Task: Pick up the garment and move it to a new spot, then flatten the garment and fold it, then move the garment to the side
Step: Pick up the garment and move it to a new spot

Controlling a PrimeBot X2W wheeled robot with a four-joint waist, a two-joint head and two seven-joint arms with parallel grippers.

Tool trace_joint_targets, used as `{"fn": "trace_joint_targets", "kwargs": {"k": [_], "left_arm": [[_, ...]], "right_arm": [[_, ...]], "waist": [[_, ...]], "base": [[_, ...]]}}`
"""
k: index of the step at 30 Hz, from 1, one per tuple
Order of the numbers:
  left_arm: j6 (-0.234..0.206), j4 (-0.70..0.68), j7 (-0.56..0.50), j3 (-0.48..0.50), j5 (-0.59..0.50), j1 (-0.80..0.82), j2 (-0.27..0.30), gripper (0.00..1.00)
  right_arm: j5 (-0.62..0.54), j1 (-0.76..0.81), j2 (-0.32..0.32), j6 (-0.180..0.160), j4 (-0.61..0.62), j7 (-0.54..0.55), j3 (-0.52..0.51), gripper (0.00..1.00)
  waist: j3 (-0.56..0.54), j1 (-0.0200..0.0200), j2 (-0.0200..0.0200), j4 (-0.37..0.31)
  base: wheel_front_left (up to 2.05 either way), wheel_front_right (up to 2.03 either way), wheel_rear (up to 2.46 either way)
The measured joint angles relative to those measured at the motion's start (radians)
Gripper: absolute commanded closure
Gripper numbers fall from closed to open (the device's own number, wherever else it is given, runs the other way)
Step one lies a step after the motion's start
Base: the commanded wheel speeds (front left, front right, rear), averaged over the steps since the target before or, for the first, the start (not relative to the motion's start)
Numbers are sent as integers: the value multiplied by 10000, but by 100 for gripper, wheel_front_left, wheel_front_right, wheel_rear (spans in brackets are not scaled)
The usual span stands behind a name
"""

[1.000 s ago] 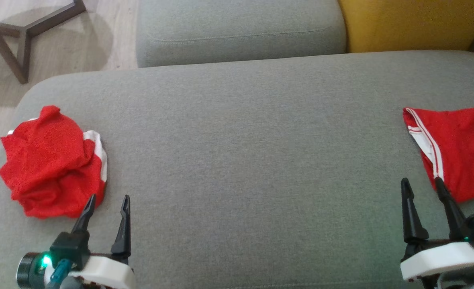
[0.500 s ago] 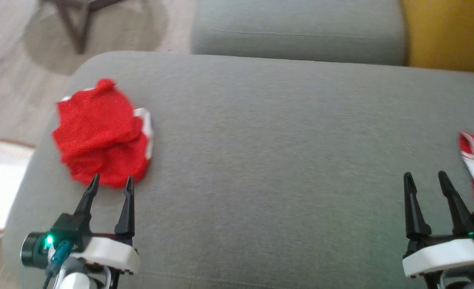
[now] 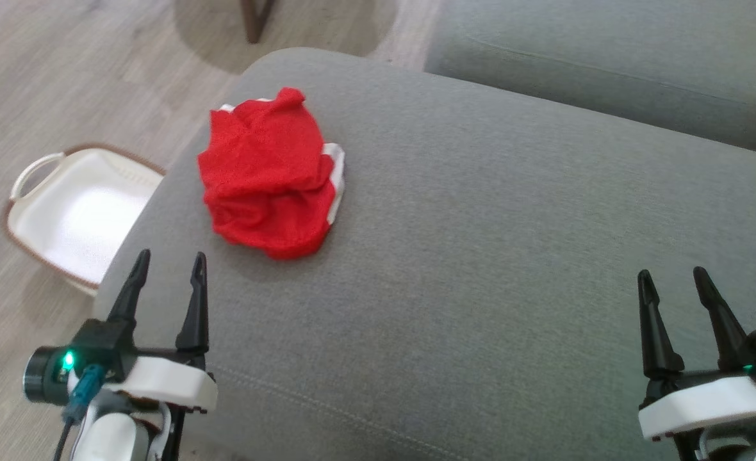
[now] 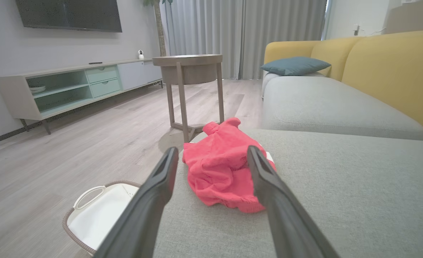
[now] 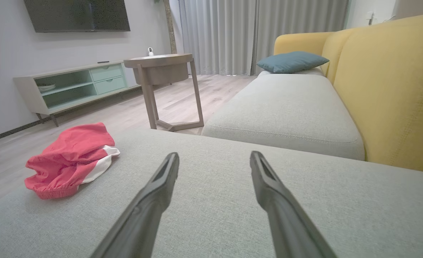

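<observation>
Grey sofa cushion (image 3: 480, 256) bears a crumpled red garment (image 3: 269, 173) near its far left corner, just ahead of the left gripper (image 3: 170, 261), which like the right gripper (image 3: 669, 276) waits with fingers spread wide and empty; the cloth, likely soft and light, looks best pinched at a raised top fold.

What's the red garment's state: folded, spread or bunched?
Bunched. The red garment lies as a crumpled heap on the gray cushion, white trim poking out one side; no flat layers.
</observation>
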State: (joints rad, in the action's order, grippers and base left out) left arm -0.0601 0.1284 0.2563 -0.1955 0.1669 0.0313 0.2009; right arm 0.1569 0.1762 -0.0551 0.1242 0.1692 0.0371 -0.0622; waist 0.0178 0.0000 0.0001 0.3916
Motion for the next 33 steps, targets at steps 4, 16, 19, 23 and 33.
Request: {"fn": "trace_joint_targets", "kwargs": {"k": [4,16,19,23,33], "left_arm": [[79,-56,0,161,-81,0,-38,0],[253,-2,2,477,-349,1131,-757,0],[299,401,4,514,-353,2134,-922,0],[554,1772,4,591,-349,3472,-1091,0],[1170,7160,-255,828,25,5962,-1110,0]], "right_arm": [[0,-1,0,0,36,23,4,0],[2,-625,-476,0,809,479,107,0],[2,-1010,-775,0,1152,662,58,0],[67,-1416,-1122,0,1348,779,-10,0],[209,-1949,-1457,0,1386,740,-102,0]], "waist": [[71,0,0,210],[1310,0,0,-33],[1919,0,0,-241],[2751,0,0,-583],[4195,1,-1,-1628]], "base": [[0,0,0],[0,0,0],[0,0,0],[0,0,0],[0,0,0]]}}
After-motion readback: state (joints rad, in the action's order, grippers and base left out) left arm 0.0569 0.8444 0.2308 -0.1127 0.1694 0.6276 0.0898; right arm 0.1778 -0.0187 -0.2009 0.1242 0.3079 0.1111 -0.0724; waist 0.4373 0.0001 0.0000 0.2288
